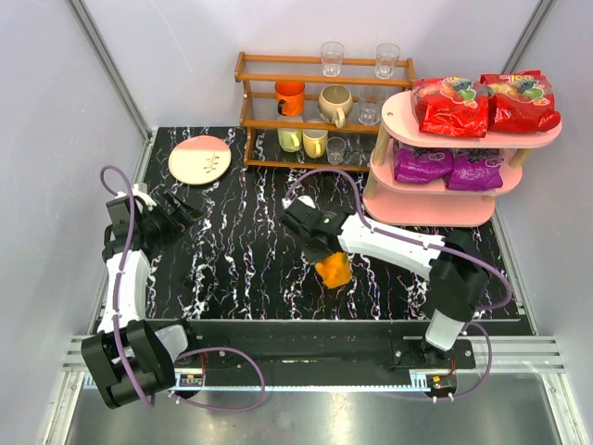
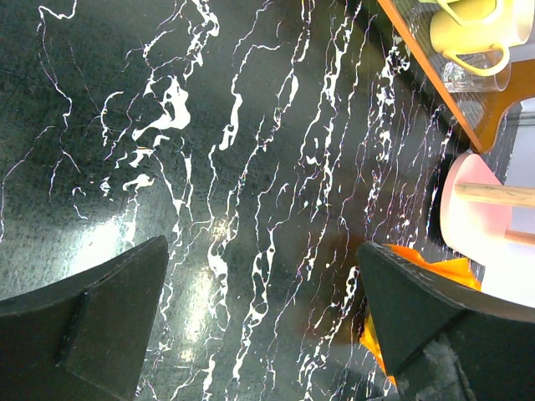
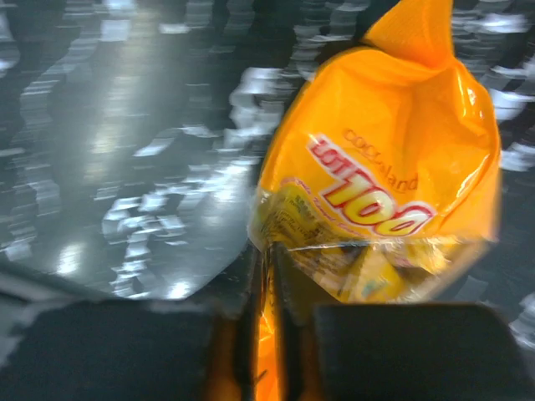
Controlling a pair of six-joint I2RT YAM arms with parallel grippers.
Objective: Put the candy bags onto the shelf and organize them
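Observation:
The pink three-tier shelf (image 1: pixel 463 211) stands at the back right. Two red candy bags (image 1: pixel 452 105) (image 1: pixel 521 102) lie on its top board, two purple bags (image 1: pixel 422 165) (image 1: pixel 475 171) on the middle board. My right gripper (image 1: pixel 321 248) is shut on the edge of the orange candy bag (image 1: pixel 334 270), which hangs above the table's middle; in the right wrist view the bag (image 3: pixel 380 184) is ahead and to the right of the closed fingers (image 3: pixel 267 288). My left gripper (image 1: pixel 185 211) is open and empty at the left, above bare tabletop (image 2: pixel 259 251).
A brown wooden rack (image 1: pixel 320 116) of cups and glasses stands at the back centre, next to the shelf. A pink and cream plate (image 1: pixel 199 158) lies at the back left. The black marbled table (image 1: pixel 241 250) spreads between the arms.

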